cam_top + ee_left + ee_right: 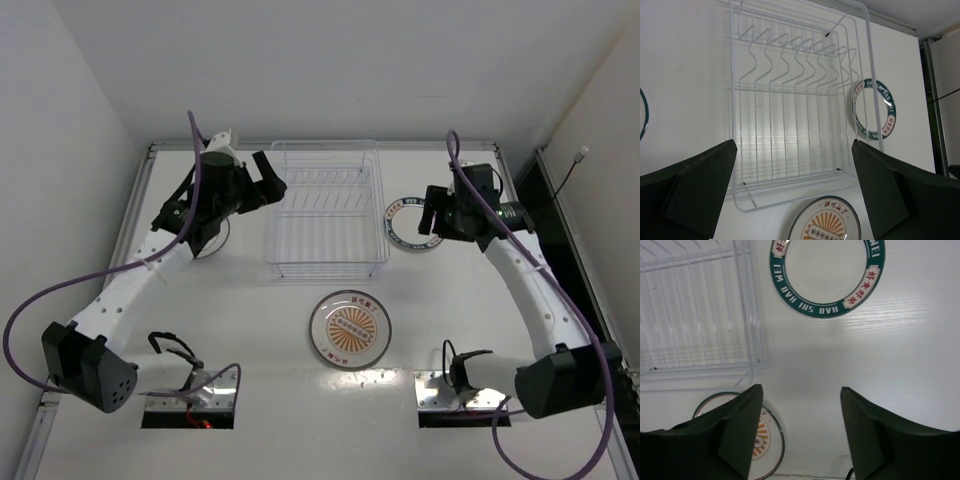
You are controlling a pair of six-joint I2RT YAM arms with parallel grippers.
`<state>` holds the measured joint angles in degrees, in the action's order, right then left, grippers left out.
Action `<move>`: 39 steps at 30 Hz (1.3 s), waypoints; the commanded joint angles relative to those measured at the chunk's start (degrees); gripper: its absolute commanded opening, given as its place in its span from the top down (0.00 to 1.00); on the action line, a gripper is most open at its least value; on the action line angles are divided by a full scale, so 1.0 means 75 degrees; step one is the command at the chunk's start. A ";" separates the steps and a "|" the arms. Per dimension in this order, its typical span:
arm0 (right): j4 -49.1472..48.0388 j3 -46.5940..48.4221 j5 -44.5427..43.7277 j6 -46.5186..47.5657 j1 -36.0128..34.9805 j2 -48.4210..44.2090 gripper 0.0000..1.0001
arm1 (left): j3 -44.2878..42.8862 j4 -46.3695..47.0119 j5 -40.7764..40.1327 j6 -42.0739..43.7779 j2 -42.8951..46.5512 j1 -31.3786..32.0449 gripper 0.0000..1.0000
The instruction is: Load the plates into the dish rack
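The clear dish rack (325, 262) stands empty at the table's middle back. A white plate with a dark blue-green rim (402, 222) lies flat just right of it. The orange sunburst plate (349, 329) lies flat in front of the rack. My left gripper (270, 182) is open and empty, held over the rack's left rim; its wrist view shows the rack (733, 75), the ringed plate (875, 107) and the sunburst plate (825, 222). My right gripper (432, 210) is open and empty above the ringed plate (825, 275); the rack (752, 315) and the sunburst plate (767, 440) also show there.
A thin dark arc (642, 115) of another round rim shows at the left edge of the left wrist view, left of the rack. White walls close the table at the back and sides. Two cut-outs (190, 408) sit by the arm bases.
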<state>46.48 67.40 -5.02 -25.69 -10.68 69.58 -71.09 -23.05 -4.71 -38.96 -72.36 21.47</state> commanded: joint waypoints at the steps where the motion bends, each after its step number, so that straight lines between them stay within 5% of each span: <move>1: -0.0303 0.0389 -0.0421 0.0168 0.0181 0.0237 0.37 | 0.0326 -0.0171 -0.0342 -0.0243 0.0143 0.0382 0.00; 3: -0.0384 0.0575 -0.0410 0.0425 0.0355 0.0541 0.30 | 0.0432 -0.0243 -0.0601 -0.0068 0.0400 0.0558 0.00; 10: 0.0248 0.2286 0.0233 0.0404 0.1536 0.3271 0.34 | 0.0654 -0.0489 -0.0802 0.0343 0.0660 0.0711 0.00; 19: -0.1883 0.0918 0.3655 -0.0406 0.3707 0.4361 0.37 | 0.0572 -0.0630 -0.0579 0.0413 0.0577 0.0711 0.00; 26: -0.1885 0.1256 0.4513 -0.0219 0.3814 0.5675 0.49 | 0.0643 -0.0840 -0.0509 0.0413 0.0507 0.0711 0.00; 39: -0.2494 0.0951 0.4629 -0.0688 0.3674 0.6518 0.52 | 0.0490 -0.1239 -0.0579 0.0413 0.0507 0.0500 0.00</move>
<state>30.79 75.00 27.00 -30.46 17.37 116.51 -65.71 -31.77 -8.84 -36.47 -68.88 25.93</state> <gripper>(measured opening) 0.488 1.000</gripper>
